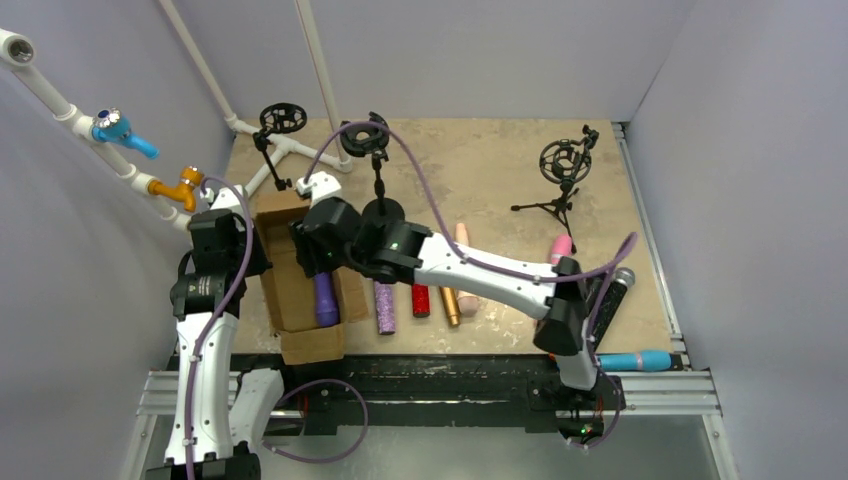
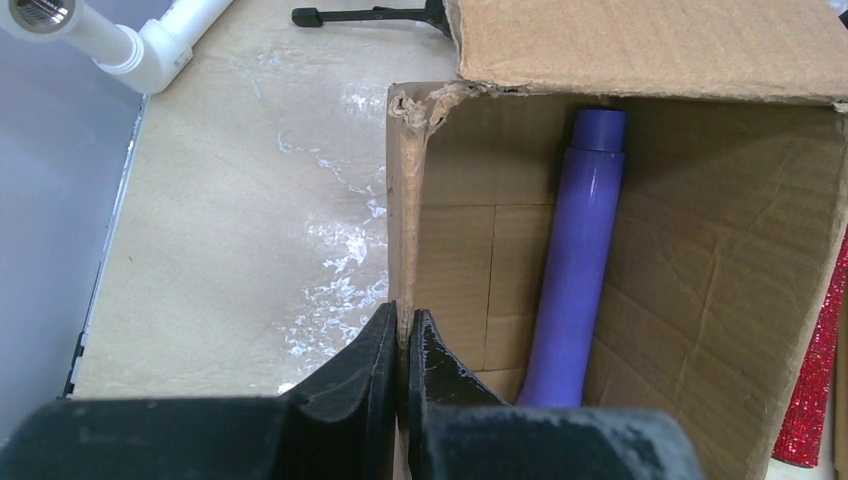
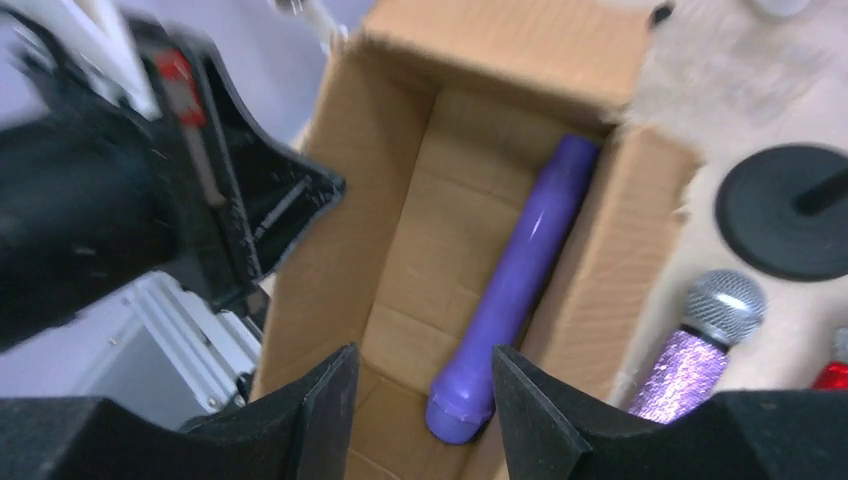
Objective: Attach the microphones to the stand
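A purple microphone [image 1: 326, 298] lies inside an open cardboard box [image 1: 288, 300]; it also shows in the left wrist view [image 2: 577, 265] and the right wrist view [image 3: 515, 285]. My left gripper [image 2: 403, 330] is shut on the box's left wall [image 2: 405, 200]. My right gripper [image 3: 425, 385] is open above the box, its jaws well above the microphone, not touching it. Three black stands are at the back: one at the left [image 1: 278, 135], one with a round base [image 1: 373, 165], one tripod at the right [image 1: 562, 175].
More microphones lie in a row right of the box: glittery purple [image 1: 385, 306], red [image 1: 421, 299], gold [image 1: 448, 303], pink [image 1: 561, 247], black [image 1: 608, 300], and a blue one [image 1: 636, 360] on the front rail. White pipes [image 1: 60, 100] run along the left wall.
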